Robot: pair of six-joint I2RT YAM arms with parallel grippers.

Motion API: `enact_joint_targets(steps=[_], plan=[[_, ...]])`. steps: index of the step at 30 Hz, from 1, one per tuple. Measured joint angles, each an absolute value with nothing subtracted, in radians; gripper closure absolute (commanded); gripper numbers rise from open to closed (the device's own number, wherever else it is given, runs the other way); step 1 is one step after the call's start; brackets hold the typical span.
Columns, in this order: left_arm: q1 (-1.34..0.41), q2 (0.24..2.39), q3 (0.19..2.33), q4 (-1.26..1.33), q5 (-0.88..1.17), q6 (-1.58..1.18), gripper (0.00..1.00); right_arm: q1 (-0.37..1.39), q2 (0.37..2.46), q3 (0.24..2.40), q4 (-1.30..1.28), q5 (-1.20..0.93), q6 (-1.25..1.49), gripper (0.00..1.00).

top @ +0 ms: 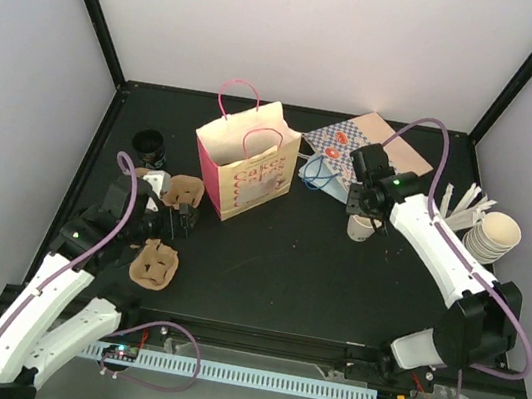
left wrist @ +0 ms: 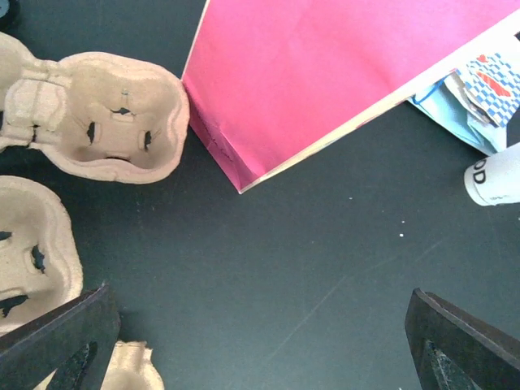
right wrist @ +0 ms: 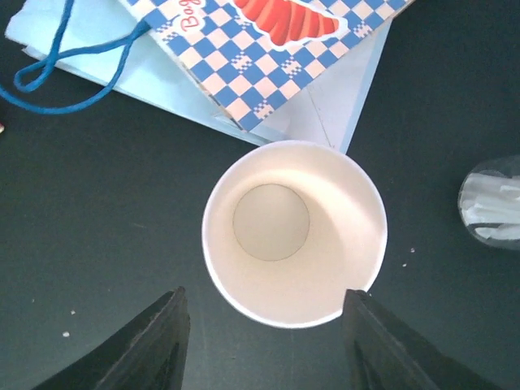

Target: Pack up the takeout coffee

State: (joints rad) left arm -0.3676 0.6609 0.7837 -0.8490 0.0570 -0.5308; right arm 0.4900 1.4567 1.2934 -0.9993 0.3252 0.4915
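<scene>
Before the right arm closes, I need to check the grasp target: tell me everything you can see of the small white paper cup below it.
The white paper cup stands upright and empty on the black table: cream inside, flat round bottom, thin rolled rim, dark print on its side. The corner of the light blue bag lies by it; contact unclear. The open fingers of the right gripper flank its near rim.

The paper bag [left wrist: 341, 73] is bright pink with a cream edge, and the takeout coffee cup [right wrist: 294, 231] is white with dark print and a cream inside. A flat packet [right wrist: 276, 57] shows a blue-and-white check with red shapes, over a pale blue bag [right wrist: 357, 89] with a blue cord. The cup carriers [left wrist: 122, 114] are tan on the black table [left wrist: 309, 284].
</scene>
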Motion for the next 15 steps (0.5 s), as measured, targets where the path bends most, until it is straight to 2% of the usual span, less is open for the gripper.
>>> enact_joint_targets(steps=[5,10,15], plan=[[-0.368,0.676,0.810,-0.852,0.087,-0.535,0.01,0.449,1.496,1.288,-0.967,0.281,0.476,0.48],[-0.368,0.673,0.817,-0.849,0.091,-0.513,0.01,0.450,1.575,1.288,-0.945,0.252,0.461,0.55],[-0.368,0.675,0.822,-0.852,0.091,-0.488,0.01,0.450,1.622,1.288,-0.936,0.249,0.454,0.72]])
